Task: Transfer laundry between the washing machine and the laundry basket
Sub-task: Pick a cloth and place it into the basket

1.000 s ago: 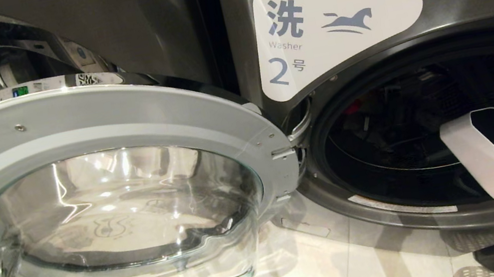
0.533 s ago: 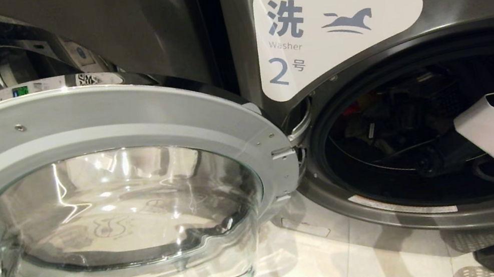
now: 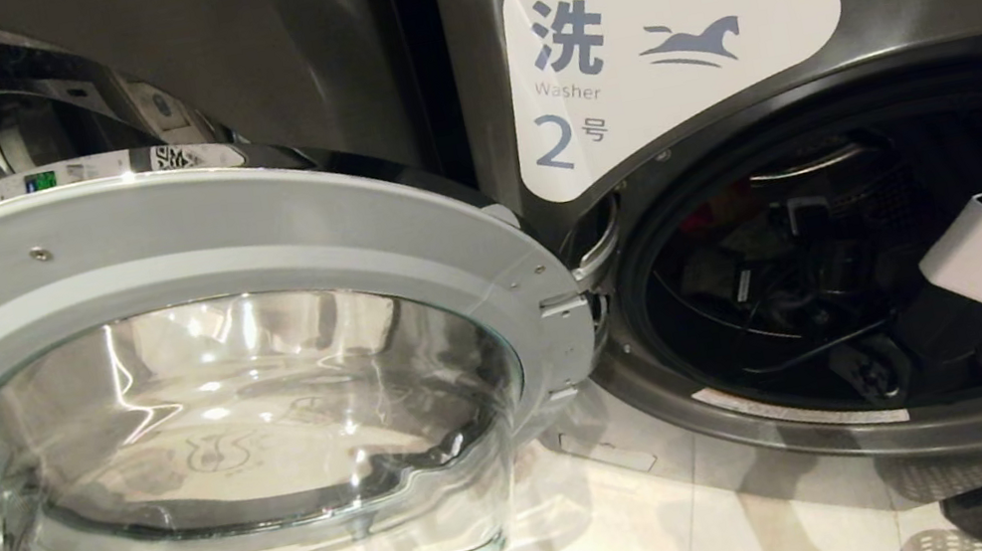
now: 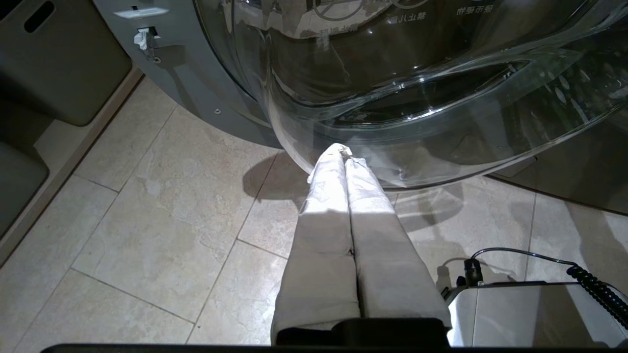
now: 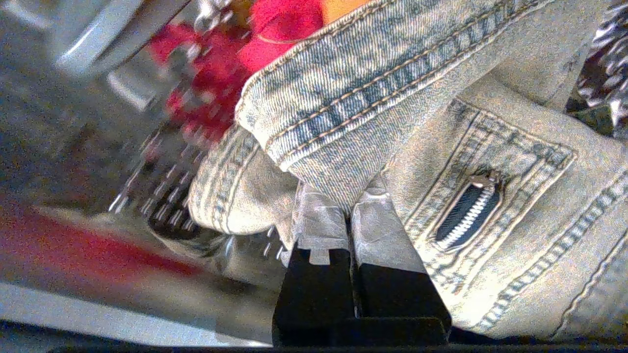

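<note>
Reaching into the washing machine (image 3: 686, 120) drum, right gripper (image 5: 349, 208) is pinched on a denim jacket (image 5: 441, 122); red laundry (image 5: 235, 54) lies behind it in the drum

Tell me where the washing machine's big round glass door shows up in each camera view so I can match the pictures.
Head view: the round, grey-rimmed glass door swings open across the left half, hinged beside the dark drum opening.
Left wrist view: its clear glass bowl spans the top, above the shut left hand.
Right wrist view: not in it; only denim and red laundry.
Shared landmark: the beige floor tiles under the door.
</note>
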Robot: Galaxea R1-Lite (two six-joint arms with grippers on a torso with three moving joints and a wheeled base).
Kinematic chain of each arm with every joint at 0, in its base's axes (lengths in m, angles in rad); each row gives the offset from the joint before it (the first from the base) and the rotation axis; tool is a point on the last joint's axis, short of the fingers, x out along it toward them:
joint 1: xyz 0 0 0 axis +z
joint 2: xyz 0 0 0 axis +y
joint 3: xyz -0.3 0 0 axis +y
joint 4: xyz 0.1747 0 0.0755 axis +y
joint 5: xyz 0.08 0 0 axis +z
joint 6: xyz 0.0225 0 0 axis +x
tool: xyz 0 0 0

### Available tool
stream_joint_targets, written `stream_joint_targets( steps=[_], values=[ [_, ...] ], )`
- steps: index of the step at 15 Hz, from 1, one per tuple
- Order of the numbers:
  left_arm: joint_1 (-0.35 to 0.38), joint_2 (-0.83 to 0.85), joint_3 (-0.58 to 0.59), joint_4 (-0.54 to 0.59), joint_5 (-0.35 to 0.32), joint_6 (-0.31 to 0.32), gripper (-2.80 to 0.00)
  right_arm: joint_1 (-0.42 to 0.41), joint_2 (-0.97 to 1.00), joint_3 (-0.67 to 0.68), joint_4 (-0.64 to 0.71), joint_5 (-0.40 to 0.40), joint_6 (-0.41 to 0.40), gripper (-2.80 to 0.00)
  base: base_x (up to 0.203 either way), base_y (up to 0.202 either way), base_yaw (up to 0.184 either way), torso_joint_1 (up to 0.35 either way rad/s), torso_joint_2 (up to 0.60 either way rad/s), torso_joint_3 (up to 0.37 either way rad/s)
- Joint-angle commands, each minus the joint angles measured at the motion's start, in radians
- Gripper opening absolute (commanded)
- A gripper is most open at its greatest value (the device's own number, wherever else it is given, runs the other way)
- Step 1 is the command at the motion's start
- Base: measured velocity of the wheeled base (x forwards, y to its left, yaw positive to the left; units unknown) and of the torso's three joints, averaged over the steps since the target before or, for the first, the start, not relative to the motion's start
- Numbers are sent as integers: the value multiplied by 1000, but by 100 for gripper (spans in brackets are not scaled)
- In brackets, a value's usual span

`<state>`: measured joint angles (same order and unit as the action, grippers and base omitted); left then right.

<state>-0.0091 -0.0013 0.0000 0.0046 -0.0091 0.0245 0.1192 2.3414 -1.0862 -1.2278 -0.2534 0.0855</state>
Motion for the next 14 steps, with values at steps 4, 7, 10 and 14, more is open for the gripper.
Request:
stream_joint_targets(
  steps=[4,7,10,14],
  values=[
    [0,1,0,0,0,0,-280,23,-82,154,-88,-2,-1,-280,0,0,0,0,0,0],
    [0,1,0,0,0,0,-280,25,-127,208,-112,-3,-4,-280,0,0,0,0,0,0],
    [0,1,0,0,0,0,-280,29,-245,300,-117,2,-34,-280,0,0,0,0,0,0],
    [0,1,0,0,0,0,-280,39,-317,492,-157,6,-36,-280,0,0,0,0,0,0]
  ],
)
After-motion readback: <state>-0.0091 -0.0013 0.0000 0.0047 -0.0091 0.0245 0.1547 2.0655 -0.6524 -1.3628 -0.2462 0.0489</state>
